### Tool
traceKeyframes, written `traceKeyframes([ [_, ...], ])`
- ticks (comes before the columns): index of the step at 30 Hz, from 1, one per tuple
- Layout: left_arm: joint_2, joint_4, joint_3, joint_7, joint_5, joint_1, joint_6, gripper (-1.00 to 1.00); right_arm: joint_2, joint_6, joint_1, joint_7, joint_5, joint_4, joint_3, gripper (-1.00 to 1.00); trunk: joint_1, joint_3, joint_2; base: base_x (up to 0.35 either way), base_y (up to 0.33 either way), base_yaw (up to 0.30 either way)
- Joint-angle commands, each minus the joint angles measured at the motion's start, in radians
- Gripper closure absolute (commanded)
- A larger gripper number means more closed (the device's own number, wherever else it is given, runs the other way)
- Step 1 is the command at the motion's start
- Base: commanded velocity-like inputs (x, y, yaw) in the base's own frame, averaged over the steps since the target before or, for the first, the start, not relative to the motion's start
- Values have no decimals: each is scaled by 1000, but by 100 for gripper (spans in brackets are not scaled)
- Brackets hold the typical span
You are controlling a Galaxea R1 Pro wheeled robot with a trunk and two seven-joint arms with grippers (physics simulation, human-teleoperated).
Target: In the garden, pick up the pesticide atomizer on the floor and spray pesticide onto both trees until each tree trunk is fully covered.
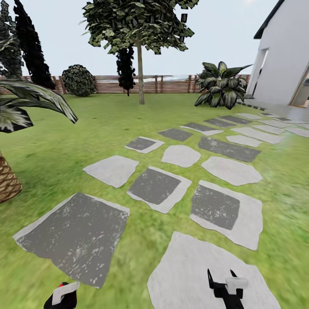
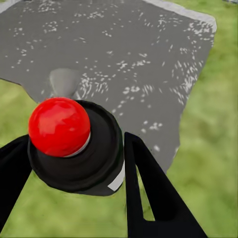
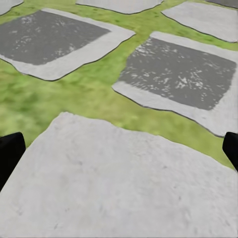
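Red-capped pesticide atomizer [image 2: 74, 144] clamped between left gripper [image 2: 74, 163] fingers; right gripper [image 3: 119, 153] fingers wide apart above a paving stone [image 3: 124, 183].

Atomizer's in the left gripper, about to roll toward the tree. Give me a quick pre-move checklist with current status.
1. Atomizer held: ok, it sits between the left gripper's fingers, red cap toward the camera.
2. Grip firm: cannot tell, contact at the pads is hidden.
3. Right gripper free: ok, open over a pale paving stone, nothing in it.
4. Target in sight: ok, one tree with a pale trunk stands ahead by the fence.
5. Second tree located: ok, dark conifers stand on the left.
6. Path: ok, lawn and flat stones ahead; a palm stands close on the left.
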Motion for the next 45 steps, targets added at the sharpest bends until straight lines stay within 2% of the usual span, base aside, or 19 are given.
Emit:
traceKeyframes([
  [1, 0, 1, -3, -1, 9, -1, -3, 100, 0, -3, -1, 0, 7, 1, -6, -100, 0, -1, 0, 339, 0, 0],
  [45, 0, 1, -5, -1, 10, -1, -3, 100, 2, -3, -1, 3, 8, 3, -4, -100, 0, -1, 0, 339, 0, 0],
])
